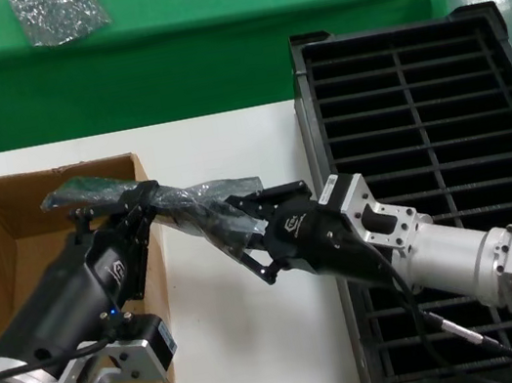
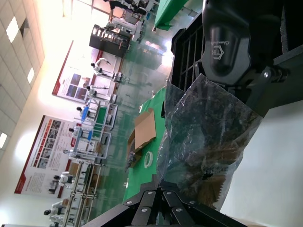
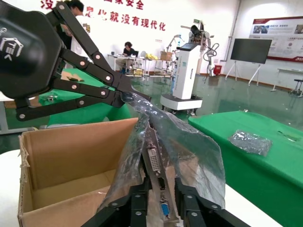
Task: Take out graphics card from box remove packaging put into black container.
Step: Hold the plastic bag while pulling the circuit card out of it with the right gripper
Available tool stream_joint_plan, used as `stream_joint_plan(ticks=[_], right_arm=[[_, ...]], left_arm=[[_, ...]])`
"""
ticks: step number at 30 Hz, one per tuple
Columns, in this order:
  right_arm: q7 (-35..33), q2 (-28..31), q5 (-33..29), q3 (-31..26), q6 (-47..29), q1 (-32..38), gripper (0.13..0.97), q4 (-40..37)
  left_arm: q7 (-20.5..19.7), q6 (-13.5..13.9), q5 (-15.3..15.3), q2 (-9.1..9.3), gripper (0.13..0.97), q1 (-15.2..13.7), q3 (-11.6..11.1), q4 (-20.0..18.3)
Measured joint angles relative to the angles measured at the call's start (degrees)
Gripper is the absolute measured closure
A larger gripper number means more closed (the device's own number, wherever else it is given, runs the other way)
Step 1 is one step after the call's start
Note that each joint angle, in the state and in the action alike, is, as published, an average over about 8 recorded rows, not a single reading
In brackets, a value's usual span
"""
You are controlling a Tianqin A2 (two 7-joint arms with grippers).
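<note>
A white worktop point(image 1: 237, 254) fills the lower part of the head view, with a green-covered table point(image 1: 208, 31) across the top of the frame, where a small silvery bag point(image 1: 58, 12) lies at upper left. The box point(image 1: 8, 245), a brown carton with its flaps open, sits at the left of the frame, and the black container point(image 1: 432, 121), a slotted tray, takes up the right side.

Between them, above the worktop in the middle of the frame, the left arm holds the bagged graphics card point(image 3: 155, 165) while the right gripper closes on it. The left gripper point(image 1: 130, 206) reaches up from the lower left, over the box's right wall, with its fingers clamped together on the upper-left end of the packaging point(image 1: 189, 203). The right gripper point(image 1: 241, 216) comes in from the lower right, across the middle of the tray's left side, and its fingers are closing around the bag's other end.

The right wrist view shows the card still inside the wrinkled translucent plastic, its silver bracket with a white port and a blue port lying between that gripper's fingers. The bag stretches in the air between the two grippers, clear of both box and tray.
</note>
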Motion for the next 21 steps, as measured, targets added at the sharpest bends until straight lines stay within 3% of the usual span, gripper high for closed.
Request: stream_joint_plan(ticks=[13,21], right_arm=[[-1.4,-1.2,0.7,0.4,0.0,0.7,0.899,-1.5],[3.3,4.4,-2.0,0.8,0.1,-2.4,0.906,7.8]], left_arm=[[0.0,0.0,0.0,0.0,0.958,0.0,0.0,0.0],[0.0,0.0,0.0,0.0,0.958,0.0,0.0,0.0]])
